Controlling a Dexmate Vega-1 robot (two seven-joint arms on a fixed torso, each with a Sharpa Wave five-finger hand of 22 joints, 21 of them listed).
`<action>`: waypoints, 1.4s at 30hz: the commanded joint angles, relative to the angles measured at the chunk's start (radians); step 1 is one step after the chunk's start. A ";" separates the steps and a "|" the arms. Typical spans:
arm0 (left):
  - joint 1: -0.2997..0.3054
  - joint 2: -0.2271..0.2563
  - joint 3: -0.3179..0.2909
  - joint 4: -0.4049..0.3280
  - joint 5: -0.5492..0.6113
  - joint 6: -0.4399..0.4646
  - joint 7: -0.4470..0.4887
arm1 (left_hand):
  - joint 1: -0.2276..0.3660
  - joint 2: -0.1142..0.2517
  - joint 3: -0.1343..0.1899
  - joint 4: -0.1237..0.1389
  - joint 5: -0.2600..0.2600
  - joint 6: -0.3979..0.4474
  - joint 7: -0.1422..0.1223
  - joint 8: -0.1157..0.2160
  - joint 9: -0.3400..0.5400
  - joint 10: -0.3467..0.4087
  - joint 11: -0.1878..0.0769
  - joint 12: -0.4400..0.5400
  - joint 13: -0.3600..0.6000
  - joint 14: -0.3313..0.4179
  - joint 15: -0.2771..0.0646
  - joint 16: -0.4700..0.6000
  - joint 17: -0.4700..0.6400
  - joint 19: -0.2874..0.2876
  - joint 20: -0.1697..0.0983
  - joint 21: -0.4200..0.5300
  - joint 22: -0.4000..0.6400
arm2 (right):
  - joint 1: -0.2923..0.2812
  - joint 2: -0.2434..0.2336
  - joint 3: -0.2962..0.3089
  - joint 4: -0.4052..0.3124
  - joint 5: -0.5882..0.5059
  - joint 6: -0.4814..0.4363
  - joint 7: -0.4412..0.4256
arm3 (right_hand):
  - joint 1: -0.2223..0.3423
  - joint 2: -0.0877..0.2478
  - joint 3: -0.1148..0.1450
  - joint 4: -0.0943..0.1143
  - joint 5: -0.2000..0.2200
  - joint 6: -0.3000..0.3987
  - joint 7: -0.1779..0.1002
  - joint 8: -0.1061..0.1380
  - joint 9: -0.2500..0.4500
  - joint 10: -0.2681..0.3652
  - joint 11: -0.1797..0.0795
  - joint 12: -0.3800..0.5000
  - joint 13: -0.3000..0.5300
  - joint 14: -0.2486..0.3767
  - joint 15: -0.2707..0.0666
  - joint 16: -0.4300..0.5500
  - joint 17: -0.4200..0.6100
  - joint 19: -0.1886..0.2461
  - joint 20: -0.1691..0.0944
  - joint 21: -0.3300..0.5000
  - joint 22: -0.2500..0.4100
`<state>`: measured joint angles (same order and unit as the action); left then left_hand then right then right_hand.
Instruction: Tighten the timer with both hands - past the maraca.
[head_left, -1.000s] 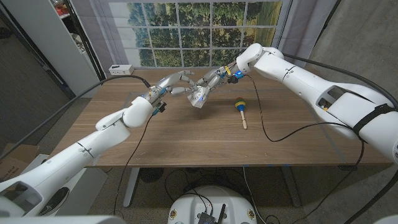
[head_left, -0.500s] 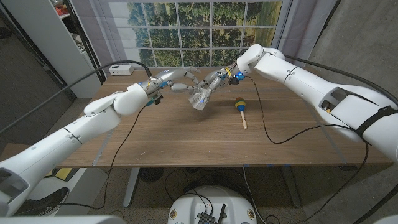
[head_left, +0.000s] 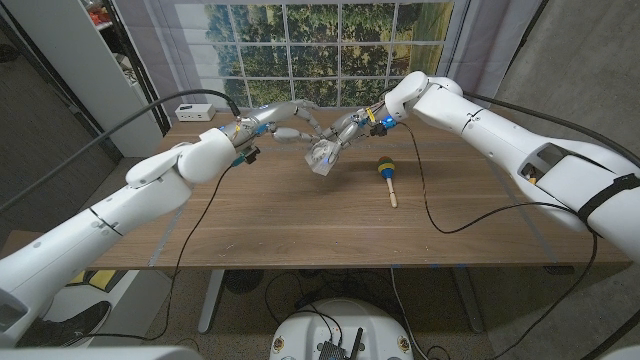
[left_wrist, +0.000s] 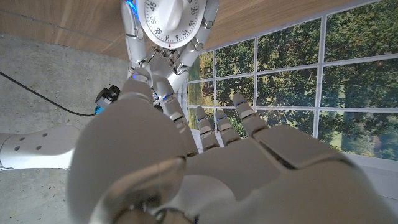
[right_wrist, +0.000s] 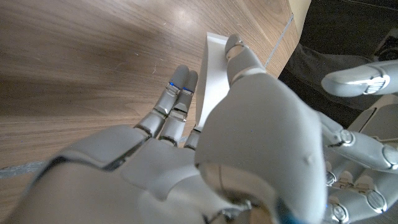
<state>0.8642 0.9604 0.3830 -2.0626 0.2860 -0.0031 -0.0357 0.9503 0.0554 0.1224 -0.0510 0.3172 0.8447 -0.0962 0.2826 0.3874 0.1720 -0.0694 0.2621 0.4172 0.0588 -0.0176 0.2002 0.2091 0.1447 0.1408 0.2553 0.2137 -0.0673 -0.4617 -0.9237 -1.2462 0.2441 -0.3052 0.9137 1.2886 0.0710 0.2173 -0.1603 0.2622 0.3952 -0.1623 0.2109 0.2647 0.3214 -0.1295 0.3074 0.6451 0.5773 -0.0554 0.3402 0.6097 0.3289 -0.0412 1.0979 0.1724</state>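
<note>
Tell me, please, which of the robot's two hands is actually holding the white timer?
The right hand holds the timer above the table; the left hand reaches toward it with its fingers spread and nothing in them.

A white power strip (head_left: 195, 111) lies on the wooden table's (head_left: 300, 215) far left corner, before a window (head_left: 310, 50) showing trees.
</note>
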 joint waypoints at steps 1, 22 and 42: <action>0.063 0.018 -0.046 -0.079 -0.027 0.110 0.007 | 0.002 -0.013 -0.009 0.000 -0.002 -0.015 0.006 -0.009 0.004 0.001 0.002 -0.003 0.000 -0.003 0.005 0.002 0.001 -0.005 0.008 -0.003 0.001 | 0.008 0.022 0.021 0.063 0.060 -0.025 0.018 | -0.064 0.075 0.044 0.036 0.008 0.007 0.002 0.007 0.001 0.097 0.089 0.007 0.040 0.000 -0.167 -0.001 0.002 0.010 -0.144 -0.004 -0.001; 0.141 -0.089 -0.075 0.093 -0.171 -0.012 0.200 | 0.020 -0.016 -0.028 -0.008 0.007 -0.065 -0.021 -0.033 0.013 0.019 -0.002 0.007 -0.002 0.020 -0.006 0.012 -0.001 0.018 0.007 0.006 0.000 | -0.003 0.023 0.015 0.048 0.035 0.009 -0.050 | -0.073 0.072 0.052 0.032 0.009 0.009 0.002 0.006 0.000 0.097 0.086 0.004 0.042 0.002 -0.167 -0.002 0.005 0.015 -0.144 -0.010 -0.001; 0.124 -0.096 -0.053 0.214 -0.270 -0.115 0.178 | 0.044 -0.033 -0.051 -0.021 0.030 -0.105 -0.102 -0.067 -0.006 0.015 -0.003 0.007 -0.001 0.020 -0.018 0.009 -0.001 0.014 0.003 0.006 0.000 | -0.043 -0.022 0.021 -0.059 0.004 -0.004 -0.124 | -0.087 0.069 0.057 0.030 0.009 0.012 0.003 0.005 -0.001 0.097 0.088 0.002 0.043 0.001 -0.165 -0.005 0.008 0.021 -0.144 -0.015 -0.001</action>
<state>0.9927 0.8712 0.3188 -1.9026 0.0727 -0.0814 0.1541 0.9780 0.0197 0.0744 -0.0663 0.3406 0.7391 -0.1875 0.2204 0.3801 0.1900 -0.0730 0.2671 0.4126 0.0842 -0.0358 0.2072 0.2092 0.1579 0.1464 0.2556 0.2139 -0.0908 -0.4619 -0.9065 -1.2553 0.2629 -0.3018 0.8245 1.2784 0.0739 0.2263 -0.1693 0.2670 0.3987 -0.1589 0.2109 0.2599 0.3304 -0.1210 0.3060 0.6451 0.5773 -0.0553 0.3364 0.6143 0.3395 -0.0412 1.0830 0.1725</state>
